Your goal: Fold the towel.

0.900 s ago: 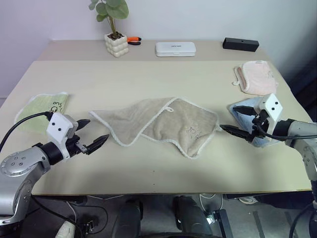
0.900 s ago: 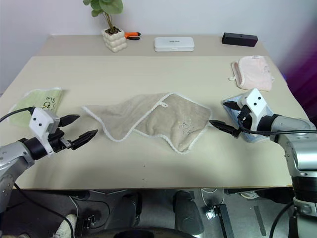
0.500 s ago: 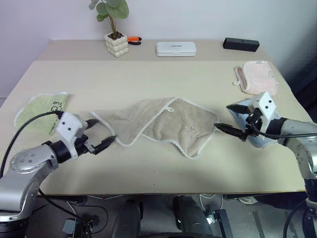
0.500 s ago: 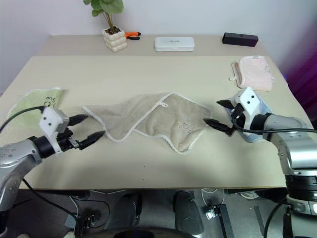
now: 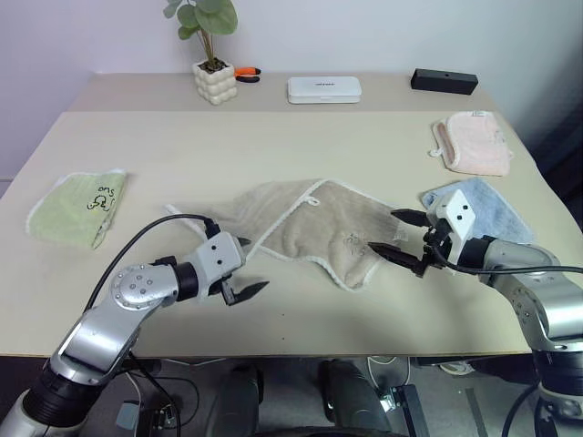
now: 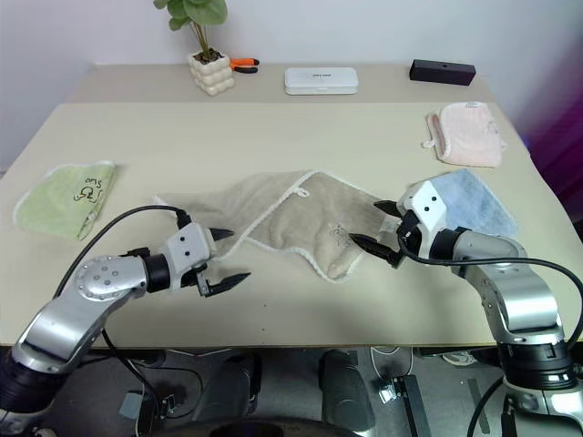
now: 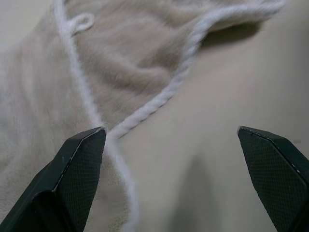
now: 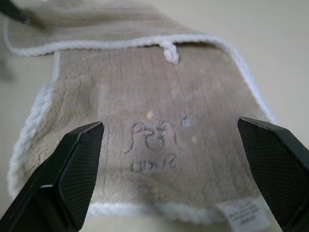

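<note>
The towel [image 5: 310, 228] is beige terry with white edging, lying rumpled and partly doubled over at the middle of the table. Its white loop [image 5: 312, 199] faces the far side. My left gripper [image 5: 252, 264] stands open at the towel's near-left corner, just above the table; in the left wrist view the white edging [image 7: 159, 99] runs between its fingers [image 7: 79, 169]. At the towel's right edge my right gripper [image 5: 383, 230] is also open, its jaws above the cloth. The right wrist view looks across the embroidered motif [image 8: 149, 145]. Neither gripper holds anything.
A pale green towel [image 5: 77, 205] lies at the left edge, and a light blue towel [image 5: 492, 205] behind my right arm. A pink cloth [image 5: 475, 141] sits far right. Along the back stand a plant pot [image 5: 215, 82], a white case [image 5: 323, 88] and a black box [image 5: 443, 81].
Both arms have moved inward. The left gripper went from the table's left side to the towel's near-left corner, the right from over the blue towel to the towel's right edge. Both stayed open.
</note>
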